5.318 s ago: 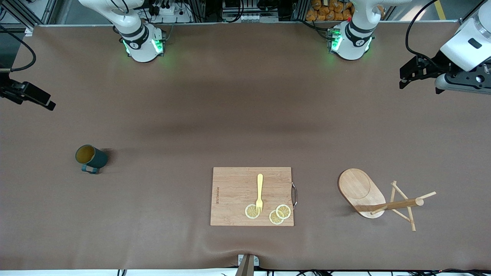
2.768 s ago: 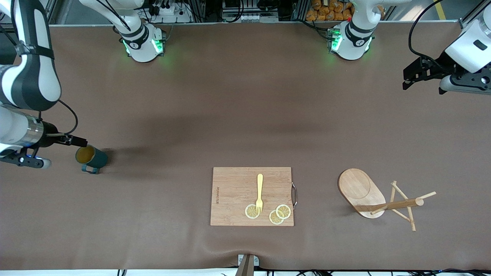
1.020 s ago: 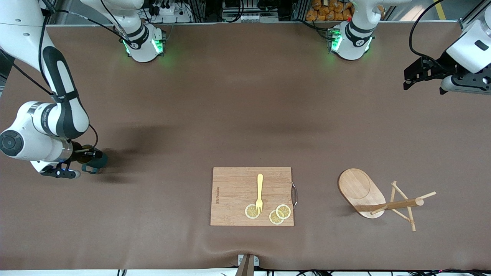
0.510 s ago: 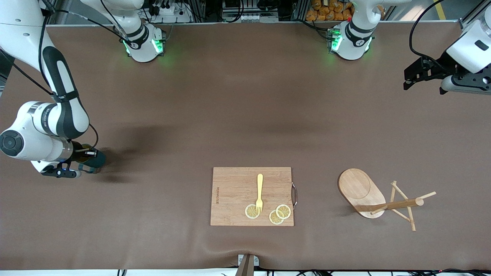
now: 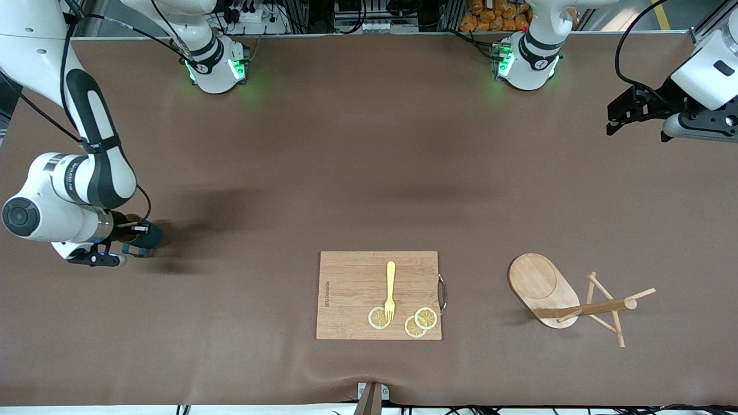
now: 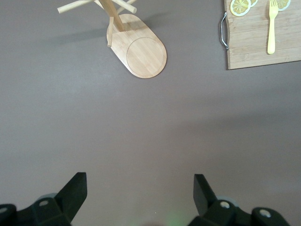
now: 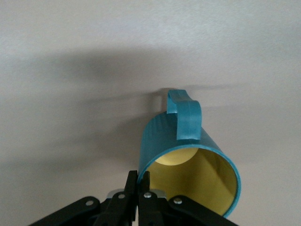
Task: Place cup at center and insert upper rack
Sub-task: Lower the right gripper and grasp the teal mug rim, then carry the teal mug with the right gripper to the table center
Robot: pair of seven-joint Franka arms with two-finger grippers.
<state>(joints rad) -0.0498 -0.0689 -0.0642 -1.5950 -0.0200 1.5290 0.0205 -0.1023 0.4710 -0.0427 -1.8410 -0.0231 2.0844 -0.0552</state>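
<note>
The teal cup (image 5: 149,237) with a yellow inside is near the right arm's end of the table. My right gripper (image 5: 137,229) is shut on its rim. In the right wrist view one finger is inside the cup (image 7: 188,155) and one outside, with the right gripper (image 7: 141,181) pinching the wall and the loop handle pointing away. The wooden mug tree (image 5: 545,288) stands on its base near the left arm's end, its post upright. My left gripper (image 5: 610,118) hangs open and empty in the air, and its view (image 6: 139,190) shows the mug tree (image 6: 141,52) below.
A rectangular wooden cutting board (image 5: 351,294) with a yellow fork (image 5: 390,288) and lemon slices (image 5: 420,323) lies near the front edge at the middle. It also shows in the left wrist view (image 6: 254,47). Bare brown table (image 5: 369,173) lies between the cup and the board.
The right arm swung in from the table's end, reached the cup and closed on its rim. In the last second the cup shifted slightly with the gripper. The left arm hardly moved.
</note>
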